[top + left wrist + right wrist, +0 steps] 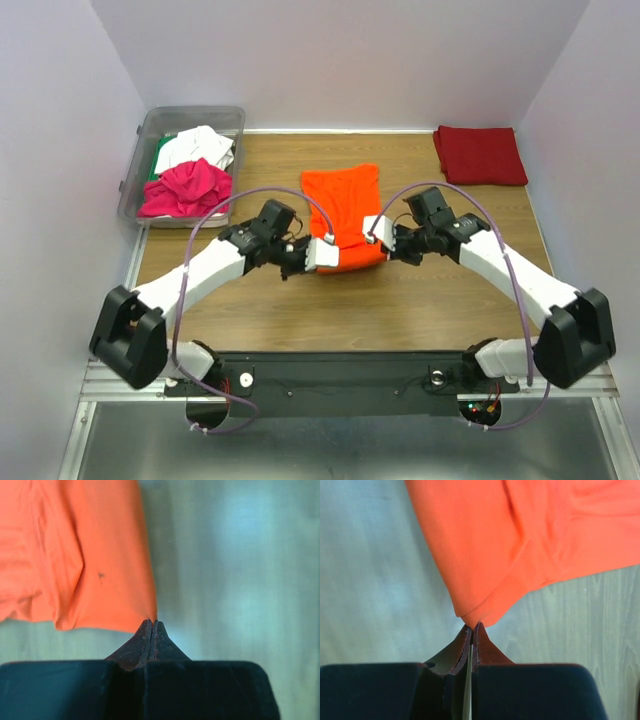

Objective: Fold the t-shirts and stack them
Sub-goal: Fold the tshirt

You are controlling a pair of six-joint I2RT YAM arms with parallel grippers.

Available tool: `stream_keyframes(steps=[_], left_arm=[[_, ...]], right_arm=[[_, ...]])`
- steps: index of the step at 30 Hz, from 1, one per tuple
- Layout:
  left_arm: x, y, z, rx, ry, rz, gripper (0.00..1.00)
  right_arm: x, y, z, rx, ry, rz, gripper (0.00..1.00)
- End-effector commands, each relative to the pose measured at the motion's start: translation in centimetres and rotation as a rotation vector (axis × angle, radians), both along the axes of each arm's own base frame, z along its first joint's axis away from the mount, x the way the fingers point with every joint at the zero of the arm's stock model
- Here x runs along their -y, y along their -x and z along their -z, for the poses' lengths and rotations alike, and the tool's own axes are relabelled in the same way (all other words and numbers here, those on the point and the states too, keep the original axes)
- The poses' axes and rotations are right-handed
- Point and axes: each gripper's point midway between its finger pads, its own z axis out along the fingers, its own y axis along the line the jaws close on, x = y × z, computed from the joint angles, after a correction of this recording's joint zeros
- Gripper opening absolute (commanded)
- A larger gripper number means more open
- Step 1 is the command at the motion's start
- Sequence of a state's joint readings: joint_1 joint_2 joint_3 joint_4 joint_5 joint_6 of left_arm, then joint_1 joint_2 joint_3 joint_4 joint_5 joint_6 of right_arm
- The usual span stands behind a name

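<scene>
A bright orange t-shirt [343, 212] lies partly folded on the middle of the wooden table. My left gripper [321, 254] is shut on its near left corner. In the left wrist view the jaws [152, 623] pinch the cloth's edge [100, 555] right at their tips. At the shirt's near right corner, my right gripper [376, 231] is also shut. The right wrist view shows the tips [473, 626] nipping a folded corner of orange cloth [520, 540]. A dark red t-shirt [480, 155] lies folded at the back right.
A clear plastic bin [135, 170] stands at the back left, holding a magenta shirt [185, 188], a white one [200, 148] and a green one [163, 155]. White walls close in the table on three sides.
</scene>
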State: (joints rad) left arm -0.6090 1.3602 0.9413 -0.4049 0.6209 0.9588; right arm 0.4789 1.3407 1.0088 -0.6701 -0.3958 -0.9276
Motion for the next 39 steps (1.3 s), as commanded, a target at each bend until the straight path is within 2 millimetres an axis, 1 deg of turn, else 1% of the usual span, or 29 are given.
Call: stream_keyframes(steps=[1, 2, 3, 7, 9, 11, 13, 14, 15, 16, 17, 19, 20, 21, 23, 24, 25, 27, 28, 29, 31, 32, 33, 34, 35, 36, 37, 38, 39], left_arm=[[-0.2, 7.0, -1.3, -0.099, 0.026, 0.118, 0.00], [-0.5, 8.1, -1.3, -0.115, 0.023, 0.131, 0.00], [-0.6, 9.8, -1.4, -0.150, 0.016, 0.156, 0.00], [-1.0, 12.2, -4.3, -0.174, 0.070, 0.181, 0.00], [-0.5, 11.1, -6.1, -0.145, 0.097, 0.137, 0.00], [-0.4, 9.8, -7.1, -0.163, 0.103, 0.109, 0.00], [-0.7, 8.9, -6.7, -0.225, 0.098, 0.085, 0.00], [-0.9, 8.2, -6.6, -0.233, 0.097, 0.074, 0.00], [-1.2, 6.6, -7.0, -0.210, 0.104, 0.048, 0.00], [-1.2, 5.7, -6.4, -0.229, 0.091, 0.031, 0.00], [-1.2, 4.9, -6.4, -0.224, 0.091, 0.022, 0.00], [-1.4, 2.6, -7.2, -0.201, 0.108, -0.011, 0.00], [-1.3, 1.7, -6.7, -0.217, 0.101, -0.021, 0.00], [-1.2, 0.6, -7.3, -0.200, 0.108, -0.027, 0.00], [-1.6, -1.4, -6.3, -0.212, 0.088, -0.047, 0.00], [-1.4, -2.6, -6.8, -0.187, 0.091, -0.046, 0.00], [-1.7, -4.0, -5.7, -0.209, 0.078, -0.070, 0.00], [-1.7, -6.2, -5.7, -0.193, 0.083, -0.087, 0.00], [-1.8, -6.9, -5.2, -0.204, 0.077, -0.092, 0.00], [-2.1, -8.5, -4.1, -0.226, 0.069, -0.114, 0.00], [-2.5, -9.9, -2.9, -0.248, 0.064, -0.129, 0.00], [-3.1, -11.0, -1.1, -0.285, 0.050, -0.156, 0.00], [-3.4, -12.0, -0.7, -0.282, 0.048, -0.170, 0.00], [-3.6, -12.9, 0.9, -0.304, 0.040, -0.184, 0.00], [-3.8, -13.6, 1.4, -0.309, 0.038, -0.197, 0.00], [-4.1, -15.0, 1.4, -0.294, 0.047, -0.220, 0.00], [-4.3, -15.5, 2.8, -0.318, 0.034, -0.232, 0.00], [-4.4, -16.6, 2.6, -0.304, 0.042, -0.244, 0.00], [-4.5, -17.2, 3.0, -0.308, 0.039, -0.256, 0.00]], right_arm=[[-0.2, 6.3, -1.7, -0.108, -0.028, -0.050, 0.01], [0.2, 7.9, -1.6, -0.150, -0.016, -0.059, 0.01], [0.1, 9.1, -2.5, -0.142, -0.037, -0.069, 0.00], [0.9, 10.5, -4.3, -0.142, -0.057, -0.037, 0.01], [1.1, 9.6, -5.6, -0.100, -0.056, -0.009, 0.01], [1.1, 8.7, -5.6, -0.097, -0.026, 0.012, 0.01], [0.9, 7.3, -5.8, -0.076, -0.006, -0.002, 0.01], [0.8, 6.8, -5.7, -0.074, -0.001, -0.009, 0.01], [0.6, 6.0, -5.8, -0.064, -0.004, -0.010, 0.01], [0.7, 4.9, -6.3, -0.040, -0.008, -0.010, 0.01], [0.5, 4.1, -5.6, -0.065, 0.001, -0.014, 0.01], [0.7, 2.0, -5.7, -0.048, 0.002, -0.009, 0.01], [0.5, 1.0, -6.5, -0.032, -0.015, -0.013, 0.01], [0.4, -0.1, -5.7, -0.051, -0.005, -0.014, 0.01], [0.8, -1.9, -5.3, -0.046, -0.002, -0.019, 0.00], [0.6, -3.2, -4.7, -0.058, 0.003, -0.020, 0.01], [0.9, -4.0, -4.4, -0.059, 0.003, -0.020, 0.00], [0.8, -5.6, -3.9, -0.063, 0.002, -0.023, 0.01], [1.1, -6.5, -2.3, -0.096, 0.015, -0.020, 0.01], [1.0, -7.4, -1.8, -0.091, 0.013, -0.018, 0.01], [1.0, -9.3, -1.3, -0.083, 0.007, -0.009, 0.01], [1.0, -10.1, 0.3, -0.113, 0.014, -0.003, 0.01], [0.8, -11.1, 0.8, -0.110, 0.008, 0.001, 0.01], [0.7, -12.4, 0.5, -0.093, 0.000, 0.008, 0.01], [0.5, -13.0, 2.2, -0.130, 0.000, 0.013, 0.01], [0.5, -13.8, 2.6, -0.135, -0.005, 0.024, 0.01], [0.2, -14.9, 2.3, -0.118, -0.016, 0.028, 0.01], [0.0, -15.3, 4.0, -0.151, -0.009, 0.029, 0.01], [0.0, -15.8, 4.4, -0.155, -0.010, 0.037, 0.01]])
